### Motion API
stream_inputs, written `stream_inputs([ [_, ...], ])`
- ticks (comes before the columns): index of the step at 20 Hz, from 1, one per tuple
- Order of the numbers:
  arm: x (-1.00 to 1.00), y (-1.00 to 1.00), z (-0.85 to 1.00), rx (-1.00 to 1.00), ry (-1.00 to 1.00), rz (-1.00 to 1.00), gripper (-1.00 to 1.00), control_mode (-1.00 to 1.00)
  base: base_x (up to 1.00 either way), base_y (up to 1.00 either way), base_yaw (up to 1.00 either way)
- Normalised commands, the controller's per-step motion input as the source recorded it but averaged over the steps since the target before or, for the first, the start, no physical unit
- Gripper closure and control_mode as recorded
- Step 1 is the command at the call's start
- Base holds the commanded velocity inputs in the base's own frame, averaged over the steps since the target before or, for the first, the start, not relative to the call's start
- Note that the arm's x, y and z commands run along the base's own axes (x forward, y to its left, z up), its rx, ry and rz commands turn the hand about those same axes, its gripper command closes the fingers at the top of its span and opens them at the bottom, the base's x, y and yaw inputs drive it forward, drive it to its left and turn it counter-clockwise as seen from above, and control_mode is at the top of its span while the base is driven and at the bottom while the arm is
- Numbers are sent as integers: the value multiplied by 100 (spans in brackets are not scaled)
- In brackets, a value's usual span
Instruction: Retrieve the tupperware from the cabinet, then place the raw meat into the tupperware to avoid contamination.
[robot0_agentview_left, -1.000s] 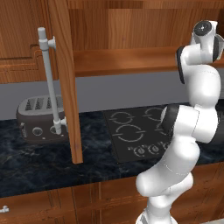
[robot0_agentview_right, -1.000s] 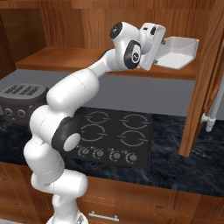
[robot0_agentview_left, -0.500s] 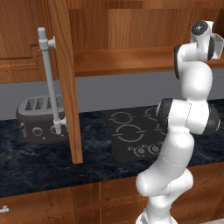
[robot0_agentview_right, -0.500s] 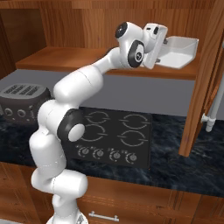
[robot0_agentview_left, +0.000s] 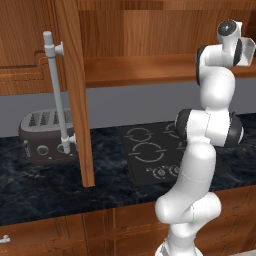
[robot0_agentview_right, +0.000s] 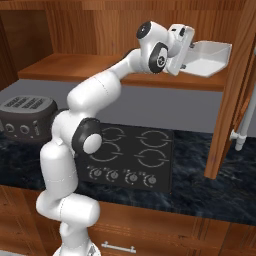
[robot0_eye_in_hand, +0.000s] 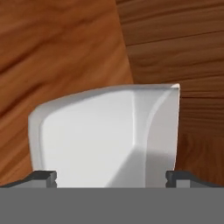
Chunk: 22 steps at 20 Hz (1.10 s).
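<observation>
The white tupperware (robot0_agentview_right: 209, 57) sits at the right end of the open cabinet's shelf (robot0_agentview_right: 75, 67) and looks slightly tipped. My gripper (robot0_agentview_right: 190, 52) is reached into the cabinet, right up against the tub's near side. In the hand view the tupperware (robot0_eye_in_hand: 105, 135) lies just ahead, with its hollow facing me. The two fingertips (robot0_eye_in_hand: 43, 177) stand wide apart at its near corners, so the gripper is open. The tub's near wall is hidden below the frame. The cabinet door (robot0_agentview_left: 75, 100) stands swung open, its grey bar handle (robot0_agentview_left: 56, 90) facing left. The raw meat is out of view.
A dark grey toaster (robot0_agentview_left: 47, 135) stands on the black marbled counter (robot0_agentview_left: 45, 185) at the left. A black stovetop (robot0_agentview_right: 132, 157) lies under the arm. The open door (robot0_agentview_right: 235, 100) hangs over the counter close to the right of the hand.
The arm's elbow and upper links have swung upward and straightened. The hand has edged slightly right; the tub has shifted right with it.
</observation>
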Motion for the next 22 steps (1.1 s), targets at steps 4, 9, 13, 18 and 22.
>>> stream_inputs([
  [4, 9, 0, 0, 0, 0, 0, 100, -100, 0, 0, 0],
  [9, 5, 0, 0, 0, 0, 0, 100, -100, 0, 0, 0],
  [13, 5, 0, 0, 0, 0, 0, 100, -100, 0, 0, 0],
  [18, 4, 0, 0, 0, 0, 0, 100, -100, 0, 0, 0],
  [22, 3, 0, 0, 0, 0, 0, 100, -100, 0, 0, 0],
])
